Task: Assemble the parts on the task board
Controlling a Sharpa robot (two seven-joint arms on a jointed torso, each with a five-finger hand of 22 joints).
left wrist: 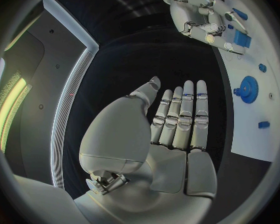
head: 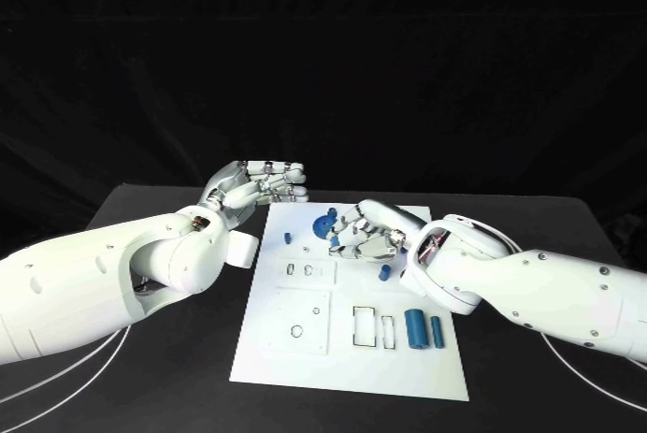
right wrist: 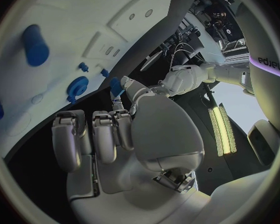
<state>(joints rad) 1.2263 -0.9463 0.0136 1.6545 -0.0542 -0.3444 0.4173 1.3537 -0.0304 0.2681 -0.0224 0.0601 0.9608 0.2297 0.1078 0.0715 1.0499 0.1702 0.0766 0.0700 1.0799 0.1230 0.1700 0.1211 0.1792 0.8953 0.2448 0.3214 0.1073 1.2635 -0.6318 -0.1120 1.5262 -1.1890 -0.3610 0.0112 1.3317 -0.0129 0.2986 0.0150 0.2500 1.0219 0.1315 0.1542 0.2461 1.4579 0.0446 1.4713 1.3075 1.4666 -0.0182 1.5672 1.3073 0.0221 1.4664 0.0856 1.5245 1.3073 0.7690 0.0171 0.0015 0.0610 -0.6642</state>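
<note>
The right hand (head: 362,233) pinches a small blue part (right wrist: 115,86) over the far end of the task board (head: 310,358), just beside the blue gear (head: 323,225). The left hand (head: 259,183) hovers off the board's far left corner over the counter (head: 162,209), fingers straight together, holding nothing.

We see the right hand (head: 362,233) over the task board (head: 353,358), its fingers curled beside a blue gear (head: 323,225). The left hand (head: 259,185) hovers off the board's corner, fingers straight, holding nothing.
</note>
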